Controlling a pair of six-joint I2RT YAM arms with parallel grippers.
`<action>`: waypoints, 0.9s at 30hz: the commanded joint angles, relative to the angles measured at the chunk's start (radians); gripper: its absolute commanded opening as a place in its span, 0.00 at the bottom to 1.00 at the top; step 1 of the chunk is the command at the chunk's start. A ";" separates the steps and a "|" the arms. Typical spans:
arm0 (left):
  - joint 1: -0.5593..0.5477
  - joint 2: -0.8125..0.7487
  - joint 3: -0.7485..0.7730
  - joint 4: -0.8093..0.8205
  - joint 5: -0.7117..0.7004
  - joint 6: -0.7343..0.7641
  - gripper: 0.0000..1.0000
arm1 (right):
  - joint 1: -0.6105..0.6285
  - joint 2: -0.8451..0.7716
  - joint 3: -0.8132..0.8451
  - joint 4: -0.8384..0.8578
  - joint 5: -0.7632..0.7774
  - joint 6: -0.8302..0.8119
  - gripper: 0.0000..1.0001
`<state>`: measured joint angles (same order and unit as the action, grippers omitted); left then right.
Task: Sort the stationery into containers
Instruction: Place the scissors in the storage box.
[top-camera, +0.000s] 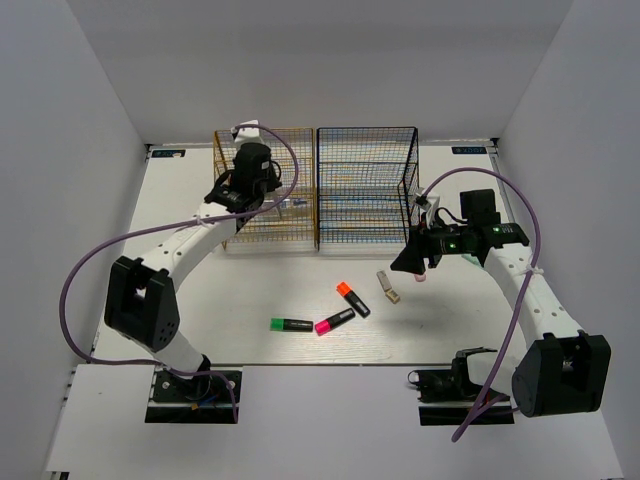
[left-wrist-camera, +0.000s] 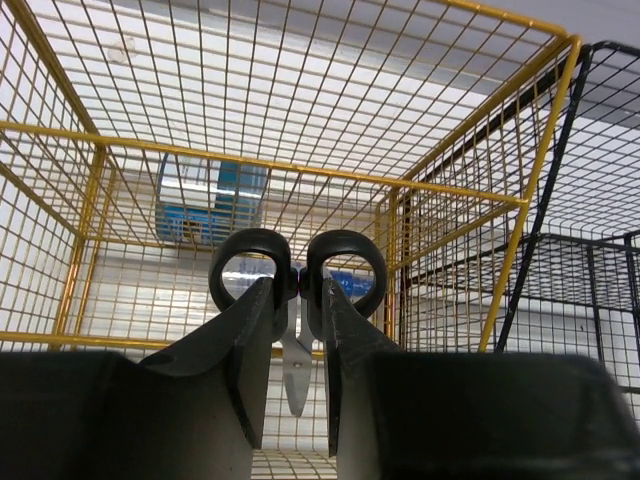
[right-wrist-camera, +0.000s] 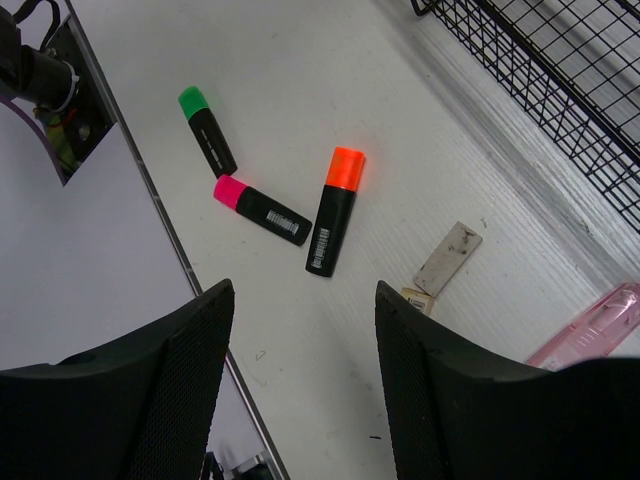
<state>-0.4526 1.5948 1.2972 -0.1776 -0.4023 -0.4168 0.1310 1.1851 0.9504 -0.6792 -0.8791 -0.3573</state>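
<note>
Desk (top-camera: 250, 345) — yellow rack (top-camera: 300, 226) and black rack (top-camera: 365, 186) stand side by side at its far end. Left fingers (left-wrist-camera: 262, 322) clenched on scissors (left-wrist-camera: 345, 241), at the yellow rack. Right fingers (right-wrist-camera: 190, 370) spread, empty, above the desk. Green highlighter (right-wrist-camera: 207, 130), pink highlighter (right-wrist-camera: 262, 210) and orange highlighter (right-wrist-camera: 335, 210) lie loose — beige piece (right-wrist-camera: 447, 260) nearby.

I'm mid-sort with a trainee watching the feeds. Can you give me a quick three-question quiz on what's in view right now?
1. True or false: the right gripper is open and holds nothing.
2. What is the left gripper shut on? A: scissors. B: a stapler. C: a pencil.
3. Fill in: ___ highlighters lie on the table.

Key: 1 true; 2 A; 3 three.
</note>
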 joint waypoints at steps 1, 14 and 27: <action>0.003 -0.085 -0.044 0.064 0.025 0.013 0.11 | -0.004 -0.008 0.013 0.000 -0.029 -0.019 0.62; 0.003 -0.277 -0.352 0.239 0.060 0.004 0.00 | -0.005 0.004 0.014 -0.005 -0.032 -0.017 0.62; 0.012 -0.363 -0.513 0.403 0.023 -0.019 0.00 | -0.007 0.008 0.016 -0.008 -0.034 -0.016 0.62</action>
<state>-0.4469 1.2762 0.7948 0.1623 -0.3611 -0.4171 0.1295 1.1870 0.9504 -0.6807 -0.8867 -0.3622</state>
